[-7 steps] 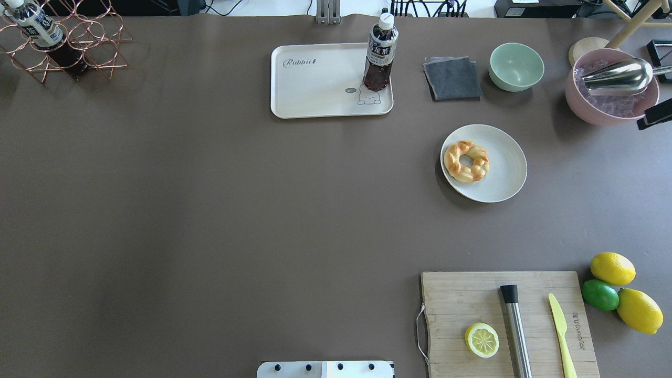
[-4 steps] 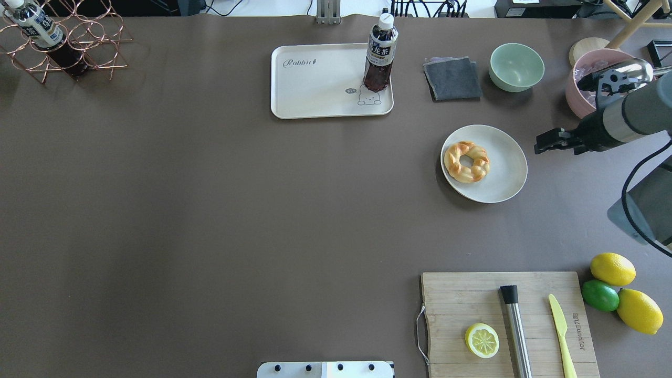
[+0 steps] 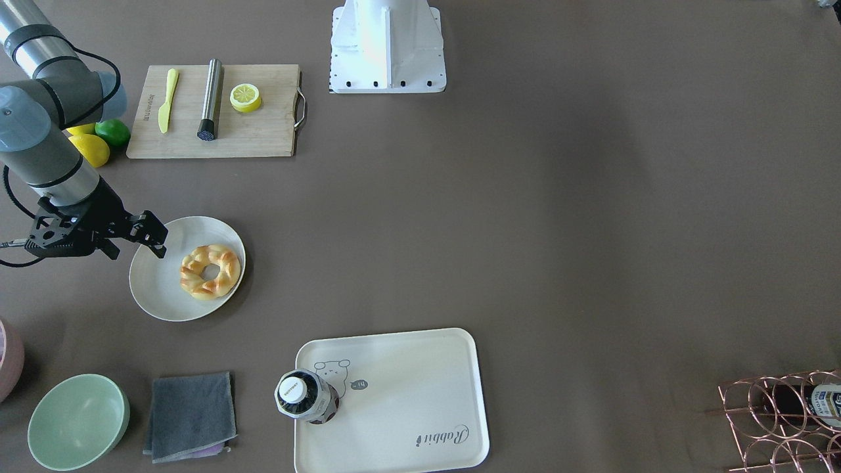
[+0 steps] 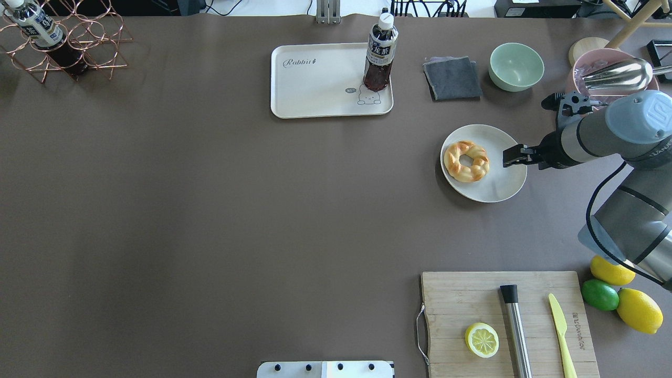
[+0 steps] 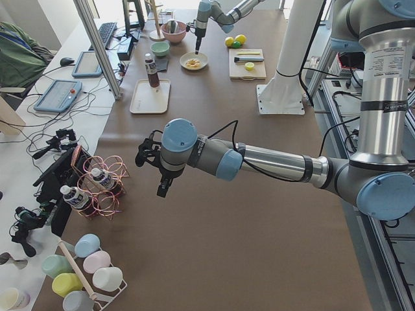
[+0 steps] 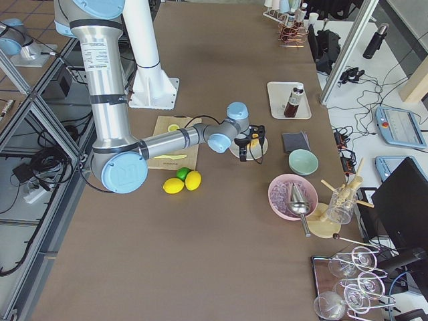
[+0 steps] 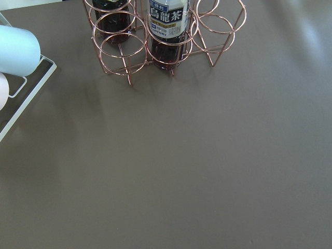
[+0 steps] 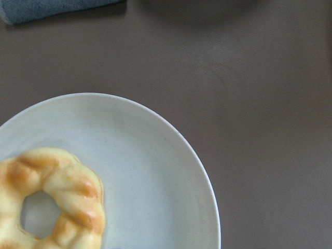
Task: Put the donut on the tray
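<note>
The golden-brown braided donut [image 4: 466, 161] lies on the left half of a round off-white plate [image 4: 506, 181]. It also shows in the front view [image 3: 210, 271] and in the right wrist view [image 8: 72, 189]. The cream-white tray [image 4: 315, 86] with the bear drawing and "Rabbit" script lies far back, left of the plate, with a tea bottle [image 4: 380, 52] on its right corner. My right gripper [image 4: 508, 157] hangs open and empty over the plate's right rim, a little right of the donut. My left gripper [image 5: 162, 188] shows only in the exterior left view; it is open.
A grey cloth [image 4: 452, 77], a green bowl [image 4: 516, 66] and a pink bowl with a metal scoop [image 4: 617, 76] stand behind the plate. A cutting board [image 4: 462, 304] carries a lemon half, a steel rod and a knife. A copper bottle rack [image 4: 68, 42] stands far left.
My right arm has come in from the right edge and moved left. Its gripper went from beside the pink bowl to over the plate's right rim. The donut has not moved.
</note>
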Motion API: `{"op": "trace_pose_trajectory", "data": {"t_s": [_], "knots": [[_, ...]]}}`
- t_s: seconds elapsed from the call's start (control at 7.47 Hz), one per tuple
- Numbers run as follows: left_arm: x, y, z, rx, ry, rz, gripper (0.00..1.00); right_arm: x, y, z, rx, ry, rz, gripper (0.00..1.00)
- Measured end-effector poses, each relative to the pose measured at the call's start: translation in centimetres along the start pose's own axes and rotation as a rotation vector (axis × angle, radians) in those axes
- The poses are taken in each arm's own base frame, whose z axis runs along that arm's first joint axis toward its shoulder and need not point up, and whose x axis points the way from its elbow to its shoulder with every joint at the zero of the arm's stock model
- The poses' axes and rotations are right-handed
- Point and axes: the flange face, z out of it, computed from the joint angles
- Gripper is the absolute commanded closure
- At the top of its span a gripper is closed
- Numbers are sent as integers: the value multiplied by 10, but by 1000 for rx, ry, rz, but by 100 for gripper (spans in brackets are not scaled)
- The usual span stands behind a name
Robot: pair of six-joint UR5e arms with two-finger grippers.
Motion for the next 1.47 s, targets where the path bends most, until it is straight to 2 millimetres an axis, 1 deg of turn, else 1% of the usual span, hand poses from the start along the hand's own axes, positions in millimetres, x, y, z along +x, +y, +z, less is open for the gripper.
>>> {"op": "trace_pose_trajectory", "data": {"t_s": [0.13, 0.27, 0.4, 0.54, 0.8, 0.94, 1.07, 1.2, 1.47], "knots": [[2, -1, -1, 10, 1, -1, 2, 4, 2, 3, -3, 8, 9, 48], [4, -2, 0, 15, 3, -1, 2, 11, 4, 6, -7, 19, 33, 61], [4, -2, 0, 17, 4, -1, 2, 15, 5, 9, -10, 28, 55, 83], [4, -2, 0, 18, 4, 0, 2, 19, 6, 11, -10, 36, 75, 100], [5, -2, 0, 19, 4, 2, 2, 19, 7, 15, -5, 44, 122, 100], [5, -1, 0, 21, 4, 4, 2, 16, 7, 16, 0, 45, 140, 100], [5, -1, 0, 23, 5, 6, 2, 8, 5, 14, 6, 34, 160, 100], [6, -1, -1, 25, 5, 8, 2, -10, 0, 7, 17, 6, 182, 100], [8, -2, -2, 28, 10, -1, 2, -56, -16, -10, 34, -62, 194, 100]]}}
